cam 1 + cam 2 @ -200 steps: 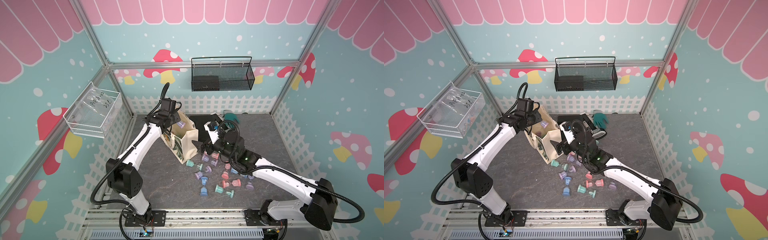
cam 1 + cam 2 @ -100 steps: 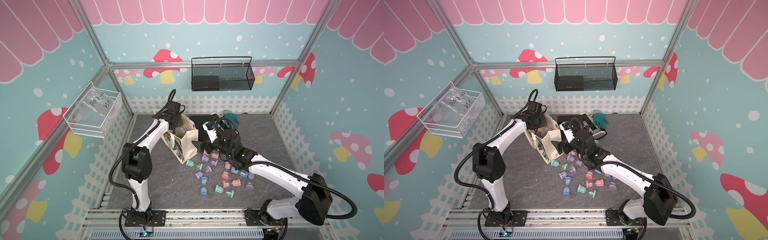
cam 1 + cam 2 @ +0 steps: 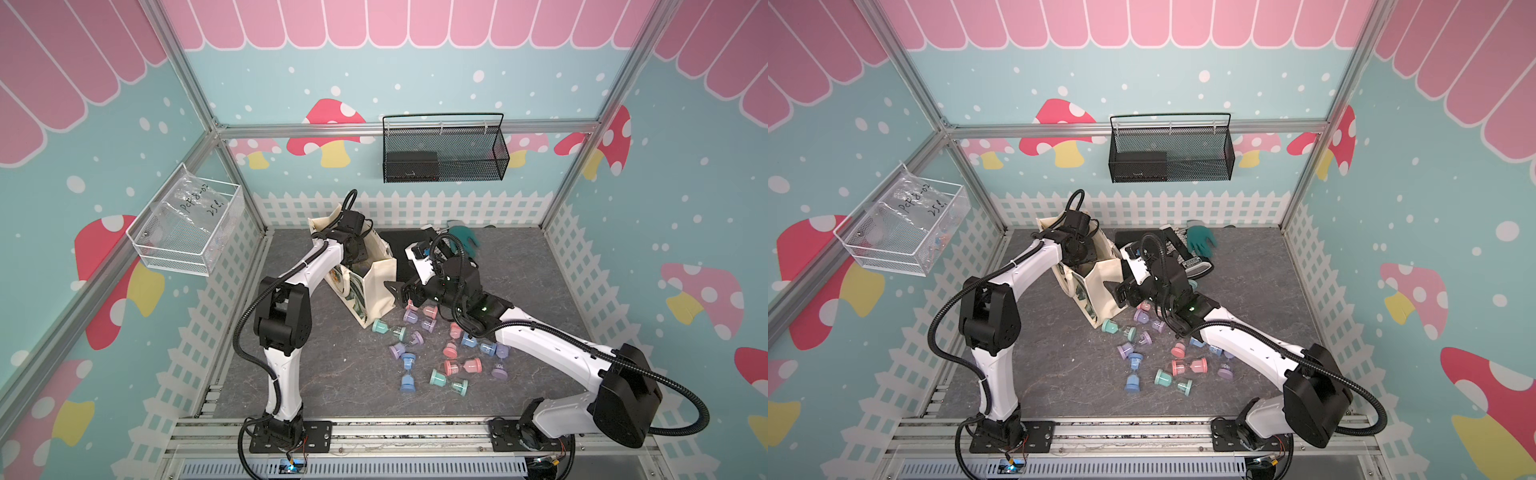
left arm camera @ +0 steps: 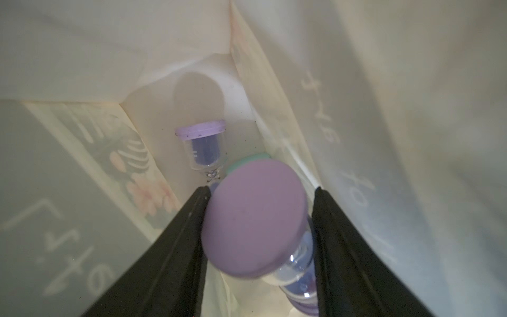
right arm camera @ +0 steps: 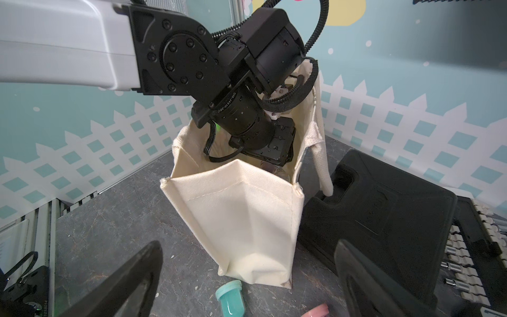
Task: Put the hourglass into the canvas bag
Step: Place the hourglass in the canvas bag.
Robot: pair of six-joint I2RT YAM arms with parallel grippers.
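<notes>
The cream canvas bag (image 3: pixel 376 286) (image 3: pixel 1100 291) stands open at the back of the floor. My left gripper (image 4: pixel 260 192) reaches down inside it, shut on a purple hourglass (image 4: pixel 255 219); from above only its wrist (image 3: pixel 353 245) shows over the bag's mouth. A second purple hourglass (image 4: pixel 204 148) and a green cap (image 4: pixel 247 162) lie on the bag's bottom. My right gripper (image 5: pixel 248 247) (image 3: pixel 401 293) hovers open just outside the bag's (image 5: pixel 241 219) near side, holding nothing.
Several loose pastel hourglasses (image 3: pixel 415 345) lie scattered in front of the bag, a teal one (image 5: pixel 230 299) just under the right gripper. A flat black case (image 5: pixel 384 214) lies beside the bag, with a green glove (image 3: pixel 465 241) behind. A wire basket (image 3: pixel 442 153) hangs on the back wall.
My left gripper has come down from above the bag's mouth into the bag, carrying the purple hourglass. The right arm has hardly moved.
</notes>
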